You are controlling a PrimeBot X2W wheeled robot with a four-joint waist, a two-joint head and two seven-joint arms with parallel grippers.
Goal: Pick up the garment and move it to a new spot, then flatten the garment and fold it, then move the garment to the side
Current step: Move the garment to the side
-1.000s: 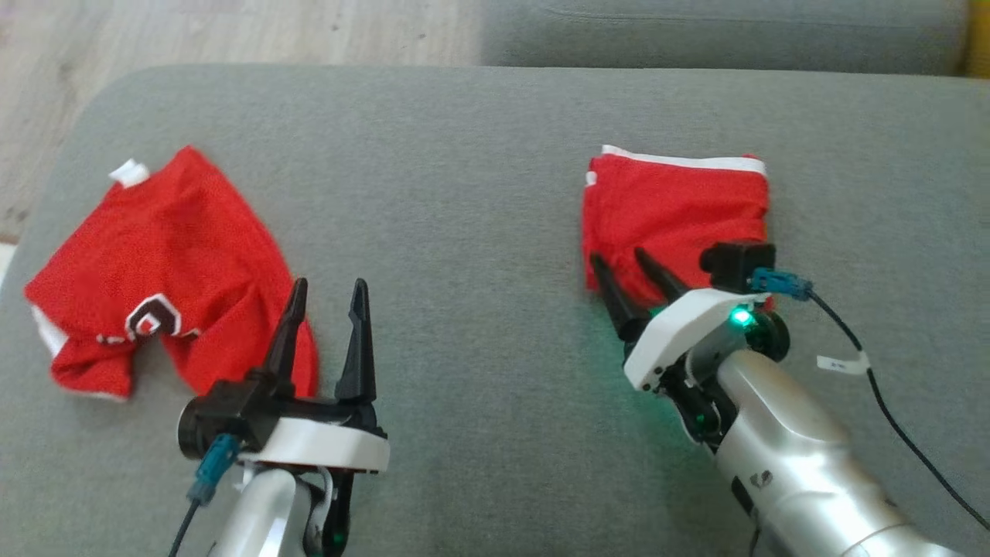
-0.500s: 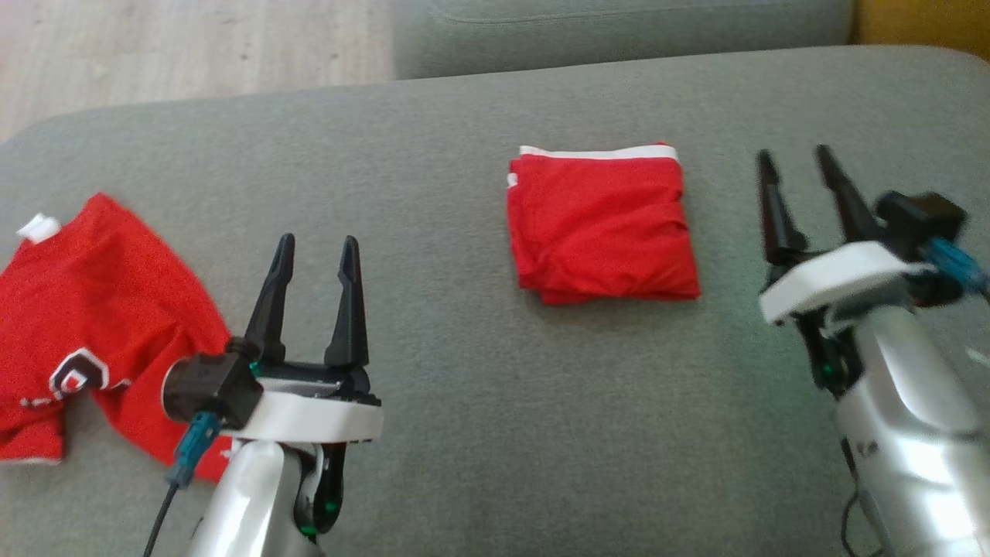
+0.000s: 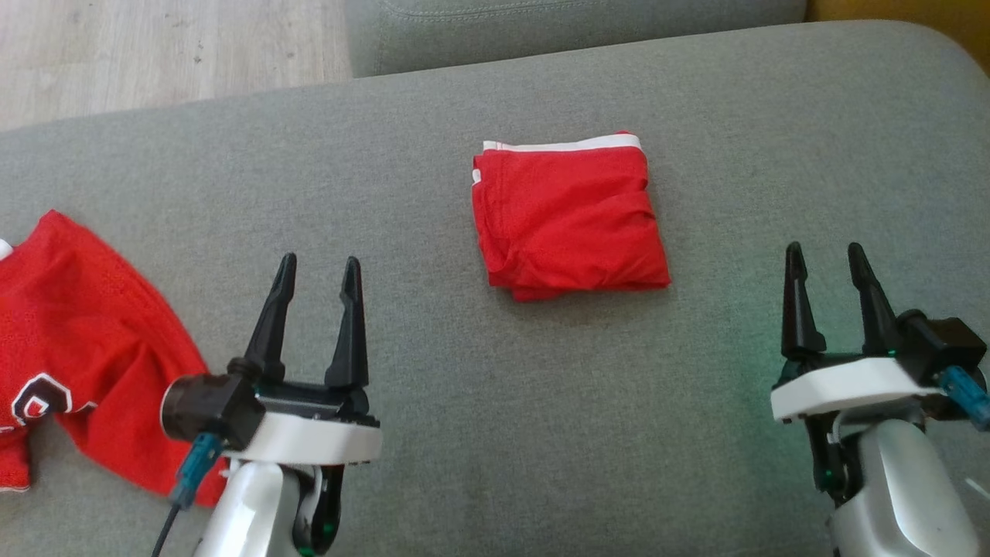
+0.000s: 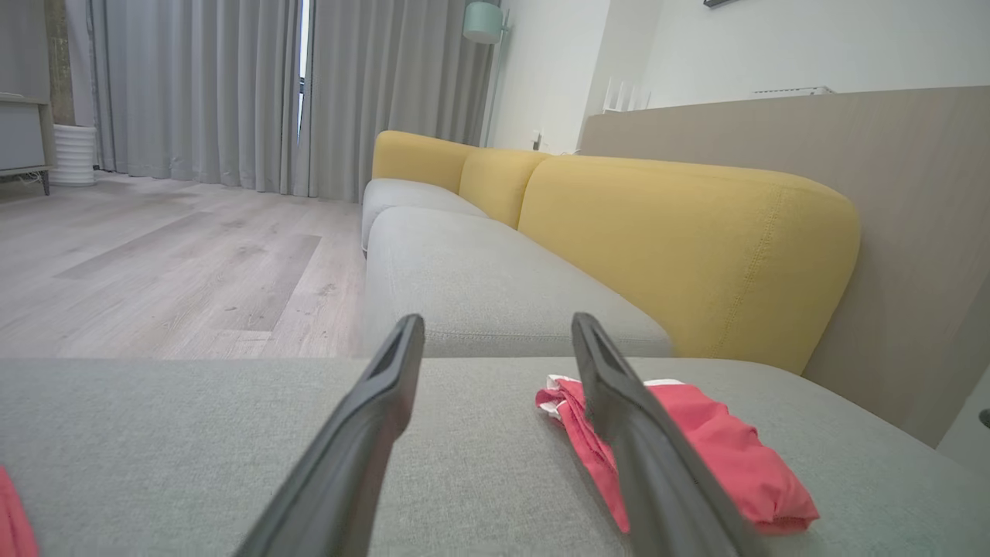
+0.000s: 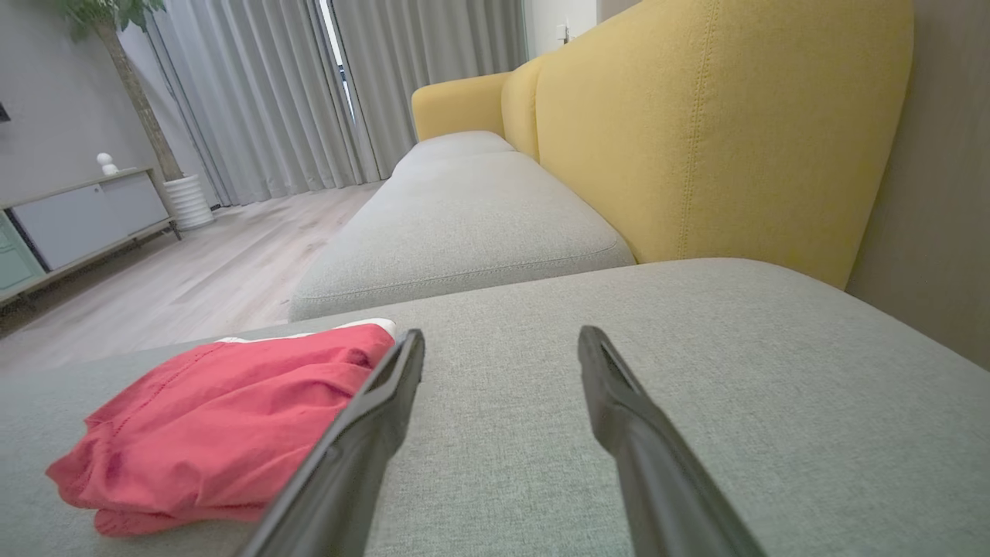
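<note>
Not yet finished with, the folded garment (image 3: 568, 216) lies ahead between the left gripper (image 3: 319, 261) and right gripper (image 3: 824, 249); both jaws stand apart, empty.

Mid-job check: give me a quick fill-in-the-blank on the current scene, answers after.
1. The folded garment has a ___ band along its far edge.
2. The left gripper and right gripper are both ___, holding nothing.
3. The crumpled jersey lies nearest the ___ gripper.
Answers: white; open; left.
</note>
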